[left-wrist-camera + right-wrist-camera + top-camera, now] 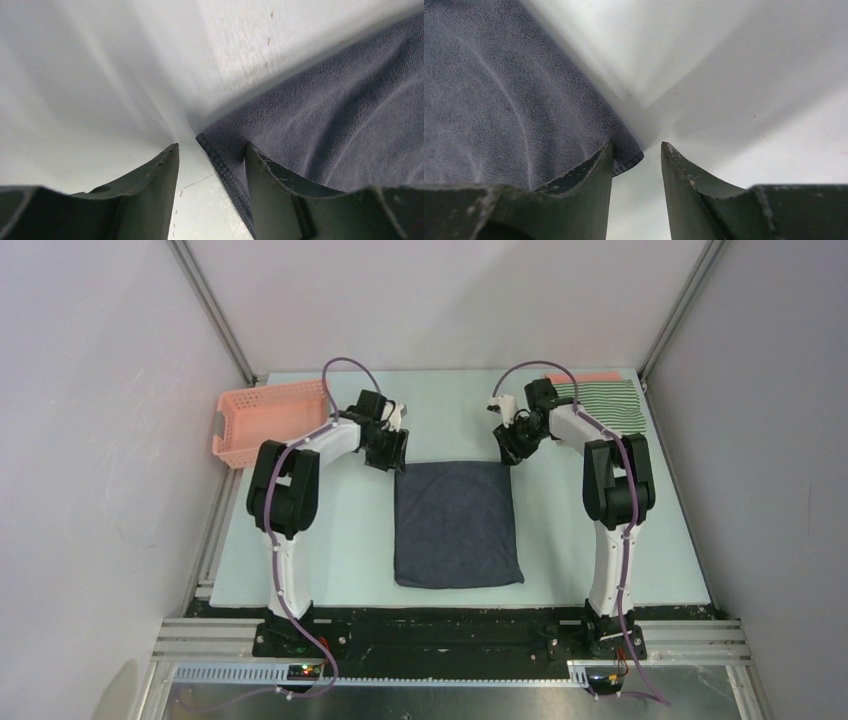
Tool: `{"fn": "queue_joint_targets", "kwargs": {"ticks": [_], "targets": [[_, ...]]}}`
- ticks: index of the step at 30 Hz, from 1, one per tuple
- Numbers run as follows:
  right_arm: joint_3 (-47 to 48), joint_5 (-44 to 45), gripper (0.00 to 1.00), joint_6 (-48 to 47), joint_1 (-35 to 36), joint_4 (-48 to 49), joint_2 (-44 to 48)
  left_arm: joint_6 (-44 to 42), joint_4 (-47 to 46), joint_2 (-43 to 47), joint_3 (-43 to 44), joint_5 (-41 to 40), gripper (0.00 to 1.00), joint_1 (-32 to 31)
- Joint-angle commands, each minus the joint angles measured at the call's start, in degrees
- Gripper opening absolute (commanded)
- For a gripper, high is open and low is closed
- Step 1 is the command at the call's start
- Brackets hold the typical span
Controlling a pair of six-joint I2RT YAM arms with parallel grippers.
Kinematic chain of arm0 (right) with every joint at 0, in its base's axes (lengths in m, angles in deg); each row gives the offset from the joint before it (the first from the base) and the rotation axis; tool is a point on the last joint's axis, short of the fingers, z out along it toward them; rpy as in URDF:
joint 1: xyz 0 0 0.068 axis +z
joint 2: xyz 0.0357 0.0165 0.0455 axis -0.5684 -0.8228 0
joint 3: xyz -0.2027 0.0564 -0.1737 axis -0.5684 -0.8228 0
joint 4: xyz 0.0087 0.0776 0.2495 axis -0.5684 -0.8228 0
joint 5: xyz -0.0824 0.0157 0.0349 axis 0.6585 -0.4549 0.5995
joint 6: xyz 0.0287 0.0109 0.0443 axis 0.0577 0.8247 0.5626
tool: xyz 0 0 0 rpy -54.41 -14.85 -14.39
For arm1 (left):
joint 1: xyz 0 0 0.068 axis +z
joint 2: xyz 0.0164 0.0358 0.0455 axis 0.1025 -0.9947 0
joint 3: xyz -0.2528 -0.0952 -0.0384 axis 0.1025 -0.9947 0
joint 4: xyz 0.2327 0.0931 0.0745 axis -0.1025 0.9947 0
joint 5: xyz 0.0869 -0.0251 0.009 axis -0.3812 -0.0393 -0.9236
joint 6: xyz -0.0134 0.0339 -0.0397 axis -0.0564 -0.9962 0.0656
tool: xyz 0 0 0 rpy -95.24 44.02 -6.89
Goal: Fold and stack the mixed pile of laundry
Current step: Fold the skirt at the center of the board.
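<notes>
Pale grey enclosure walls, light worktop (360, 540). Dark navy-grey garment (457, 525) lay mid-worktop as neat flat rectangle: nappy terry-like knit, stitched hem. Left jaws parted astride its far-left corner, gripping nothing. Right jaws parted at far-right corner, also empty. Green-and-white striped garment (605, 402) lay folded far right, salmon-pink shirt (590, 377) edge showing beyond it. Judged left: final fold, stacking. Rigid pink lattice basket (265, 420) far left.

Overhead camera looks down; wrist cameras closely face navy garment (457, 523).

a navy-grey garment (457, 525), a green-and-white striped garment (606, 401), a pink basket (272, 394).
</notes>
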State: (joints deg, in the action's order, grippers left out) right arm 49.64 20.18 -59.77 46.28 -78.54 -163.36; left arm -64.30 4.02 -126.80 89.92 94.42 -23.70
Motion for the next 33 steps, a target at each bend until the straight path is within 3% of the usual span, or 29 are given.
{"fn": "queue_joint_targets", "kwargs": {"ticks": [1,15,25,29,32,33], "targets": [[3.5,-1.8,0.43,-2.7,-0.3,-1.9,-1.3,-2.0,1.1,-1.9,3.3,-1.3,0.56,0.2],[5.0,-3.9,0.37,-4.8,-1.2,-3.2,-3.4,-3.5,1.8,-3.7,6.2,0.7,0.50,0.2],[5.8,-4.9,0.40,-5.9,-1.1,-3.5,-4.1,-3.7,3.6,-4.4,7.1,2.0,0.45,0.2],[6.5,-6.4,0.40,-7.6,-0.9,-4.6,-4.8,-3.7,4.0,-5.1,7.6,2.4,0.31,0.2],[6.9,-7.0,0.25,-8.4,-1.1,-5.8,-5.7,-3.7,4.3,-5.3,8.2,2.7,0.15,0.2],[7.1,-7.1,0.13,-8.5,-1.1,-5.9,-5.8,-3.7,4.5,-5.2,8.6,2.7,0.12,0.2]]}}
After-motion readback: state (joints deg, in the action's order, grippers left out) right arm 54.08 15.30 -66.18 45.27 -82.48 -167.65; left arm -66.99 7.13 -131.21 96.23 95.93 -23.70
